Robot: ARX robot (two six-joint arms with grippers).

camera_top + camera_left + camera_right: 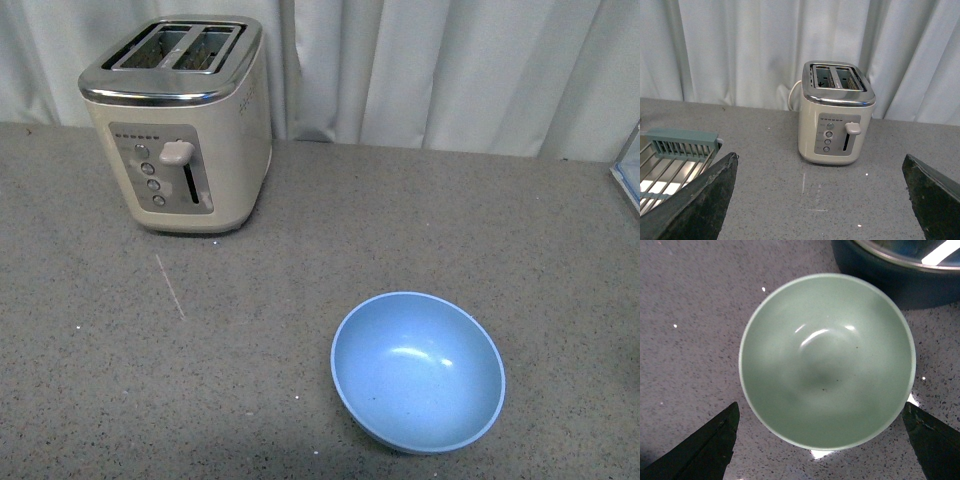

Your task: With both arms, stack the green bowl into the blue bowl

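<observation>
The blue bowl stands upright and empty on the grey counter, near the front and right of centre in the front view; neither arm shows there. The green bowl appears only in the right wrist view, upright and empty on the speckled counter. My right gripper hangs open above it, its two dark fingers wide apart at either side of the bowl's near rim, touching nothing. My left gripper is open too, over bare counter in front of the toaster, with nothing between its fingers.
A cream two-slot toaster stands at the back left before a white curtain. A dark blue container with a metal rim sits just beyond the green bowl. A wire rack with a teal end piece lies beside the left gripper.
</observation>
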